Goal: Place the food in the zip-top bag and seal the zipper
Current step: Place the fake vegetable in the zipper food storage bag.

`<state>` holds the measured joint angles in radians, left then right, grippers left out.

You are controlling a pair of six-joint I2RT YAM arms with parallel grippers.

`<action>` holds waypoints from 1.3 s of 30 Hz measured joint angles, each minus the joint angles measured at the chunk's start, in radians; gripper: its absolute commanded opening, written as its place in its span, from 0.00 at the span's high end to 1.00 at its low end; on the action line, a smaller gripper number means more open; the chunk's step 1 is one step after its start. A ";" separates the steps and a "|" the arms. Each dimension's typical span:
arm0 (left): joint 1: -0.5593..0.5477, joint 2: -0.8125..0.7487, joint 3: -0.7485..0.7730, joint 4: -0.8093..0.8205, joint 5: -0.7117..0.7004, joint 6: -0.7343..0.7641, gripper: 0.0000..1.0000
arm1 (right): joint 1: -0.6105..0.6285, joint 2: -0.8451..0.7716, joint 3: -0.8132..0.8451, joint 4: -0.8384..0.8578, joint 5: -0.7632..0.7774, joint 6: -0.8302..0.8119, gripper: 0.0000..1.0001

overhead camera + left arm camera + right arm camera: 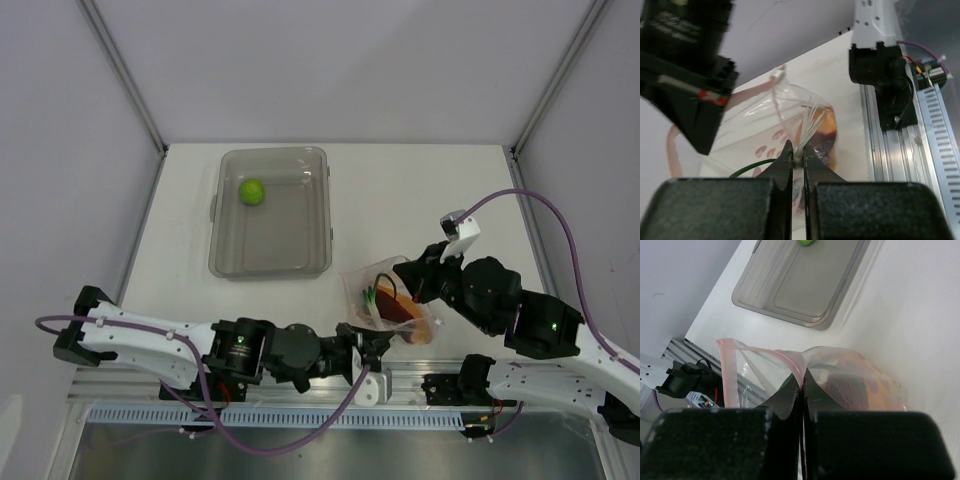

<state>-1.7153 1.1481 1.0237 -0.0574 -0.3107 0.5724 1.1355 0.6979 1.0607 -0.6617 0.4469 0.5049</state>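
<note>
Got zip-top bag (pixel 358 280) at near edge of table (pixel 430 190), right of centre, held up between the two wrists, film crumpled. Mouth facing up and away from the arms, partly open. In right wrist view, zipper (pixel 760 351) seen as a pink-red strip looping out left of the pinch point, not pressed together along that stretch.

Inside bag: green stalk (pixel 369 297), dark-red and tan slice (pixel 405 308), something orange (pixel 425 332) at the low end. Can't separate any other pieces through the crinkled film.

Right gripper (pixel 802 379): fingers together, clamped on zipper at the top of the mouth. Enters from the right in top view, at the bag's far-right corner.

Left gripper (pixel 798 153): fingers all but touching, clamped on the white root end of the green stalk, with its pale strands visible at the tips. Sits just under the bag's near edge in top view.

Further out: lime (pixel 251 190) alone in clear grey bin (pixel 325 215), up and left of the bag, well apart from it. Bin flat on table, long side running away from the arms.

Aluminium rail (pixel 300 385) along the table's near edge, just beside the bag's low end, both arm bases on it.
</note>
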 measured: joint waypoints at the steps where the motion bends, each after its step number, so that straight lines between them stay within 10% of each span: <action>1: 0.017 0.004 0.027 -0.017 0.003 -0.017 1.00 | 0.000 -0.001 0.000 0.000 0.000 0.000 1.00; 12: 0.240 0.115 0.345 -0.240 0.106 -0.315 1.00 | 0.000 0.002 0.000 0.000 -0.006 0.008 1.00; 30: 0.355 0.278 0.251 -0.304 0.192 -0.512 0.98 | -0.013 0.039 0.004 -0.042 0.019 0.091 1.00; 35: 0.372 0.268 0.237 -0.293 0.190 -0.516 0.52 | -0.013 0.039 0.007 -0.045 0.022 0.097 1.00; 39: 0.390 0.239 0.214 -0.306 0.157 -0.529 0.42 | -0.010 0.038 0.010 -0.036 0.011 0.098 1.00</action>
<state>-1.3251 1.3872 1.2381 -0.3634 -0.1539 0.0429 1.1255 0.7357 1.0702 -0.6979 0.4583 0.6025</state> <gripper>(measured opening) 0.534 0.002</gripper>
